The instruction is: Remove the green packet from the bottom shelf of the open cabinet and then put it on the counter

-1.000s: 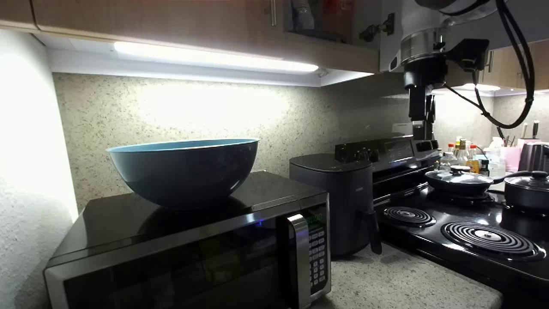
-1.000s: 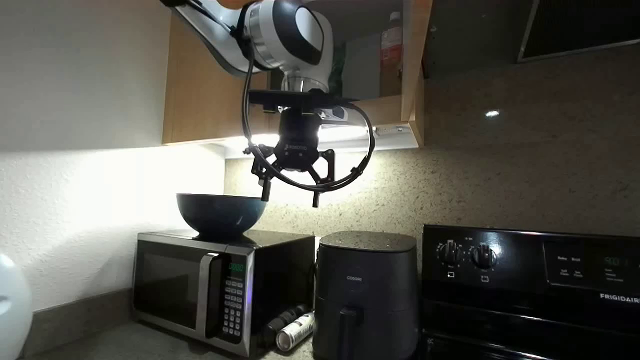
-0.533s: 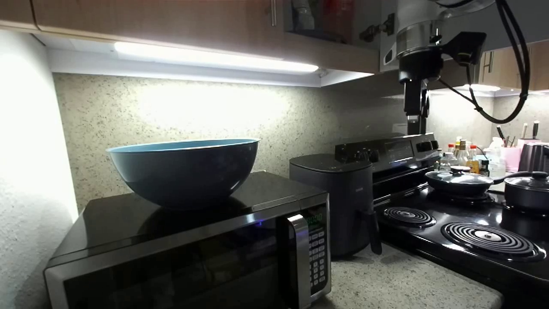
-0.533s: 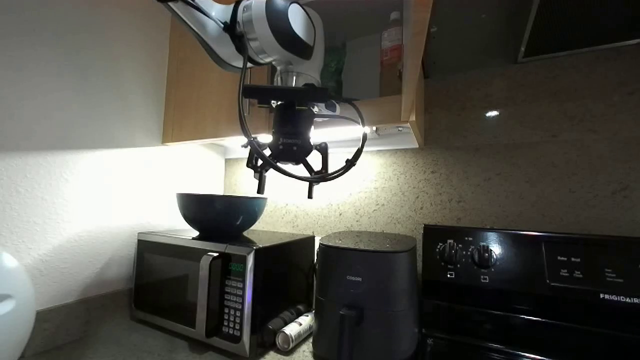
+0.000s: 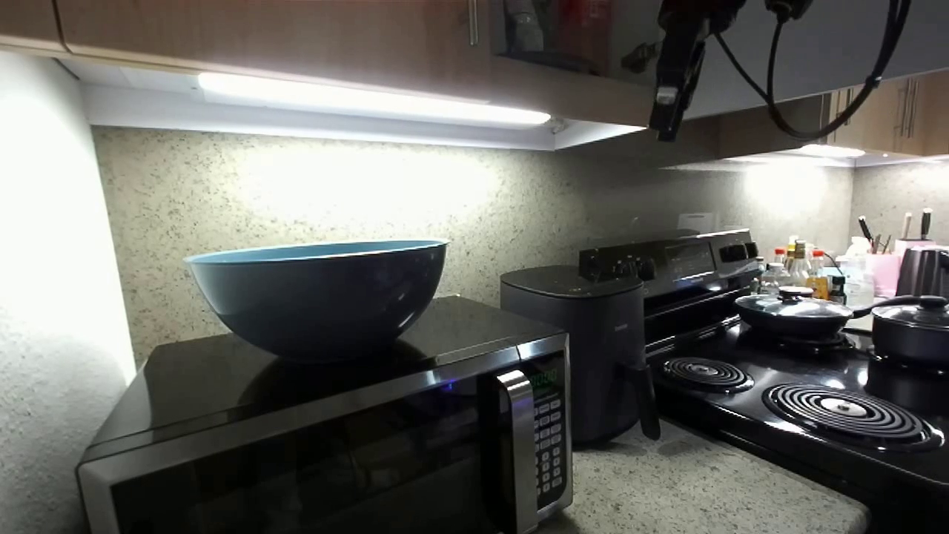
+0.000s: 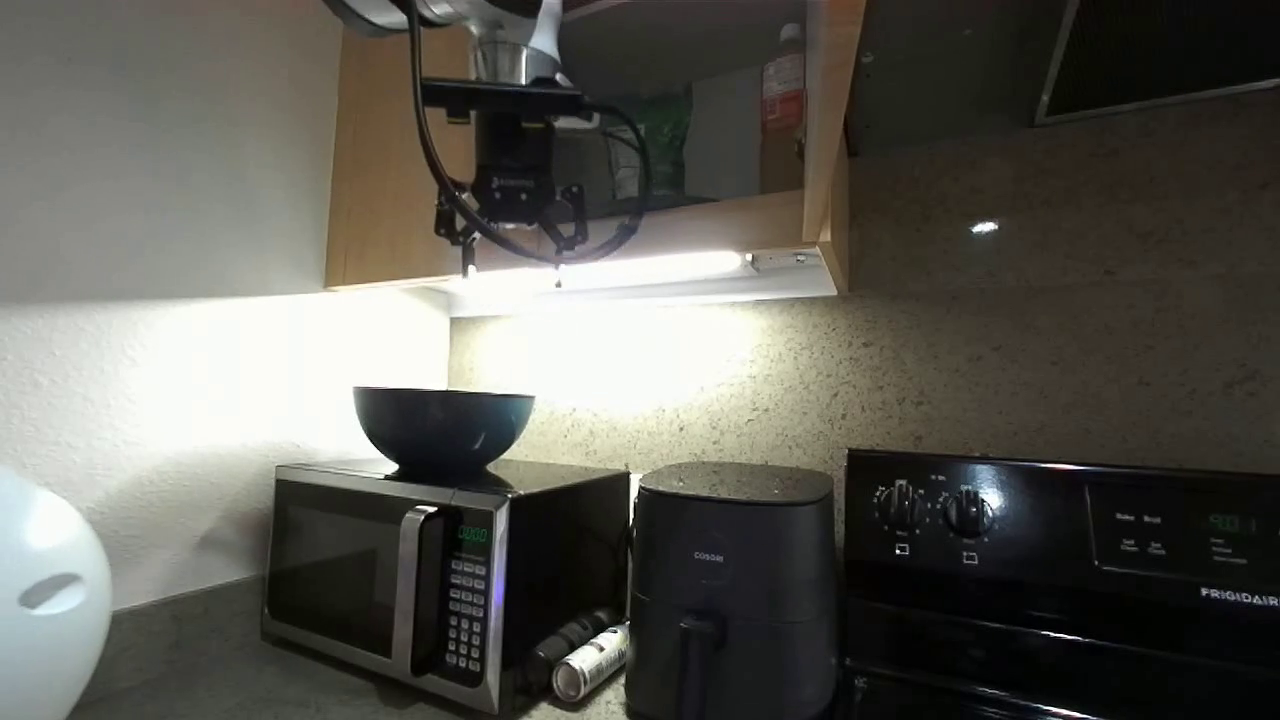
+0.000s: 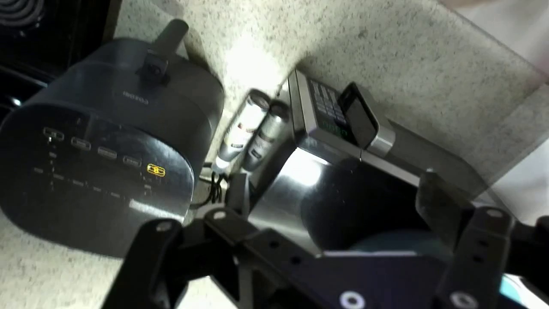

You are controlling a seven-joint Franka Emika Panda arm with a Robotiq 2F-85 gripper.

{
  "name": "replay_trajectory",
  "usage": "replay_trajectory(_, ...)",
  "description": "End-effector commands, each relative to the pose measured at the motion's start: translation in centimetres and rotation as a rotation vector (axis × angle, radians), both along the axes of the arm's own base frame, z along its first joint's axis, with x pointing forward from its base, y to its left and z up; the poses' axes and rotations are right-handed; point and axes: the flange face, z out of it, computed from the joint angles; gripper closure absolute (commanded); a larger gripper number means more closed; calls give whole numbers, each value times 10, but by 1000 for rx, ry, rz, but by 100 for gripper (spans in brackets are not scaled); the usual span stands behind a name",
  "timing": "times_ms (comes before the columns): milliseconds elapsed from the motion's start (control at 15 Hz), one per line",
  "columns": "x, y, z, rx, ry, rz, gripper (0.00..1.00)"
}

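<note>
The green packet is in the open cabinet, on the bottom shelf, showing in an exterior view behind a loop of cable that crosses close to its left edge. Just left of it there I make out a pale object, too dim for me to identify; farther right, a bottle with a red label stands upright.

My gripper hangs in front of the cabinet, left of the packet in that view, fingers pointing down and the strip light behind their tips. The fingers are spread wide with only air between them (the wrist view makes that plain to me). Well below, the microwave sits on the counter with a dark bowl on top, and two cans lie side by side between it and the air fryer. On the air fryer's other side is the black stove, and in an exterior view a lidded pan and a lidded pot sit on it.
</note>
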Motion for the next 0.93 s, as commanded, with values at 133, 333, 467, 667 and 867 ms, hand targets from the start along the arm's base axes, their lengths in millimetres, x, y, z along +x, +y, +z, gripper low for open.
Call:
replay_trajectory(133,-12,4,28,15,-96,10,0)
replay_trajectory(333,-8,9,37,51,-181,-2,0)
replay_trajectory(467,2,23,57,112,-302,-23,0)
replay_trajectory(667,10,48,84,157,-496,-12,0)
replay_trajectory(867,10,67,110,188,-688,-28,0)
